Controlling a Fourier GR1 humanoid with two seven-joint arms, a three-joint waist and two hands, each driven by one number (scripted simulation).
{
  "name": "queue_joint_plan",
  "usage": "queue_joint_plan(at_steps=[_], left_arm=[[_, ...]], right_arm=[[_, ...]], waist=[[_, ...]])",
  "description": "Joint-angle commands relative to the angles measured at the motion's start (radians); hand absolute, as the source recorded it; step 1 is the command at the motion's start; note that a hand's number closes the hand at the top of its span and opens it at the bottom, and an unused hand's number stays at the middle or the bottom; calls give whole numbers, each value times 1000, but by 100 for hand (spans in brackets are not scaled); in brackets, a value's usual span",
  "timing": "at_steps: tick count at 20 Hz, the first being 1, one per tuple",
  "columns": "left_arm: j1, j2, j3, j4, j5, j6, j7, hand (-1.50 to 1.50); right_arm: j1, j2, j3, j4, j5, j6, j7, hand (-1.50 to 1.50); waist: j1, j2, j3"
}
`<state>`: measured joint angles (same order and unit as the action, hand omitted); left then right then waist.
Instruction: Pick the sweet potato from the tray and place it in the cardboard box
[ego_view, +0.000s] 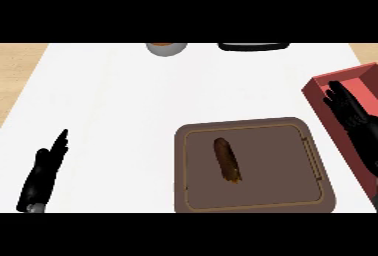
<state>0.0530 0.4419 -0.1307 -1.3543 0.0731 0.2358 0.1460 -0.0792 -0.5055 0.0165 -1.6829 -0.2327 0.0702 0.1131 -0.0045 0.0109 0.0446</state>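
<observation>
A brown sweet potato (227, 160) lies lengthwise in the middle of the dark brown tray (199, 200) at the lower centre. A red box (319, 90) stands at the right edge, beside the tray. My right hand (353, 116) hovers over the box's inside with straight fingers pointing away, holding nothing. My left hand (44, 172) rests at the lower left on the white counter, fingers straight, far from the tray.
A grey bowl (165, 48) sits at the far edge, centre-left. A black flat object (252, 46) lies at the far edge to its right. Wooden surface shows beyond the white counter at both top corners.
</observation>
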Motion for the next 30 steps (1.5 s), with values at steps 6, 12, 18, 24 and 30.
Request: queue_joint_plan(at_steps=[6,12,18,24,30], left_arm=[[-127,-135,64,-218,154,7,-75,0],[-179,-170,78,-217,211,-3,-21,0],[-154,-154,88,-266,211,-9,7,0],[-211,-161,65,-270,194,9,50,0],[-189,-174,62,-273,197,-6,42,0]], right_arm=[[-56,-9,-108,-121,237,-292,-28,150],[89,-73,75,-173,713,-442,-10,-150],[35,-162,236,-354,898,-219,264,-150],[-50,-234,383,-408,833,189,574,-150],[-293,28,535,-458,772,401,992,-150]], waist=[[-12,-35,-48],[-10,-15,-46],[4,-17,-47],[20,-14,-51],[31,-10,-49]])
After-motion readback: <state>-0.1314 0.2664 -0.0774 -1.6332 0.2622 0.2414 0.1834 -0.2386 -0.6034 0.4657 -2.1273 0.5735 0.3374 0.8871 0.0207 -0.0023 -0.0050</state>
